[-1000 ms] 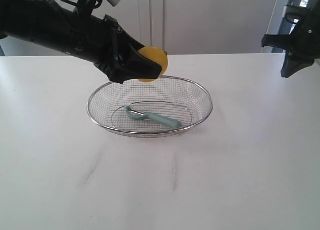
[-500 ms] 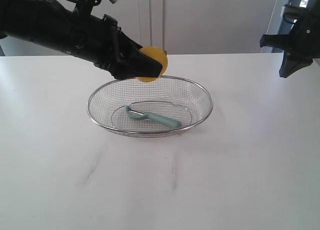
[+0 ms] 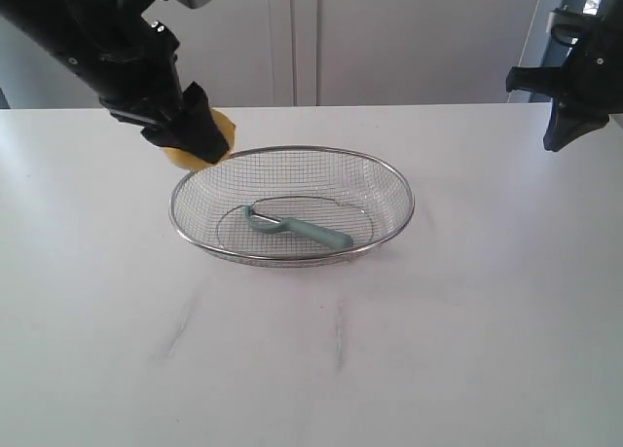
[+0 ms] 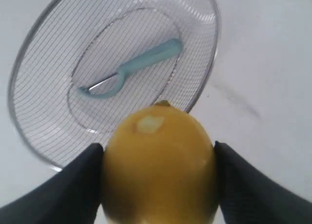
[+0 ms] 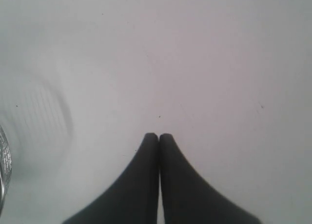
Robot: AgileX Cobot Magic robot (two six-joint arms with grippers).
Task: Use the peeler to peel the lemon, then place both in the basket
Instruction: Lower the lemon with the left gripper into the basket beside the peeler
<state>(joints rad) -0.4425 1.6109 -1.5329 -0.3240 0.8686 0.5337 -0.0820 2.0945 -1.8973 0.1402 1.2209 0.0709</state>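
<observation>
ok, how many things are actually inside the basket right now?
1: the peeler, lying on the mesh floor of the basket. The lemon is not in; the left jaws hold it in the air by the basket's left rim. Nothing looks hidden.

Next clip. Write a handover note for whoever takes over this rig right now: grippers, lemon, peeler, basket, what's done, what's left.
Left gripper: closed on the small yellow lemon, held up beside the left rim of the oval silver wire-mesh basket, not inside it.
Right gripper: shut, empty, raised off to the right.
Pale teal-handled peeler: lying on the basket's floor.
Done: peeler is in. Whether the lemon got peeled, I can't tell.
Left: put the lemon in the basket and release.
</observation>
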